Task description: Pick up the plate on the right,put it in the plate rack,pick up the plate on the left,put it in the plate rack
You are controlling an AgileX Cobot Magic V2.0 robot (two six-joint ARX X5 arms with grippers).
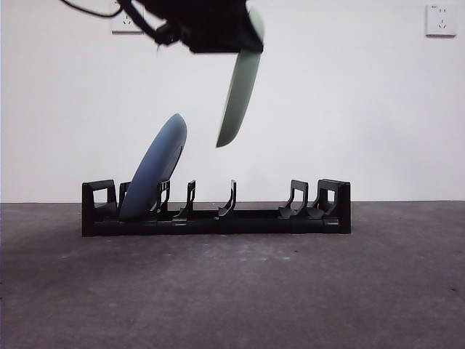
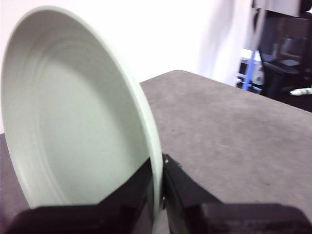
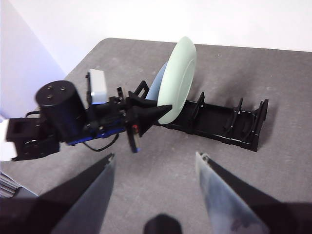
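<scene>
Standing across the grey table (image 1: 232,291), the plate rack (image 1: 218,214) serves as the landmark, long and low, with its upright prongs ready to hold plates on edge. A blue plate (image 1: 154,178) is already seated near one end of the rack, leaning against a prong, so that half of the task is judged done. A pale green plate (image 1: 240,94) is held on edge in the air above the rack's middle slots, clear of the prongs and just beside the blue plate; this edge-on tilt is judged to suit lowering between two prongs. The left gripper (image 2: 157,195) is closed on the green plate's rim, a detail shown in all three views. The right gripper (image 3: 155,168) is seen spread wide and empty, well back from the rack. Only the right wrist view shows the whole layout from above; only the front view shows the gap beneath the green plate.
</scene>
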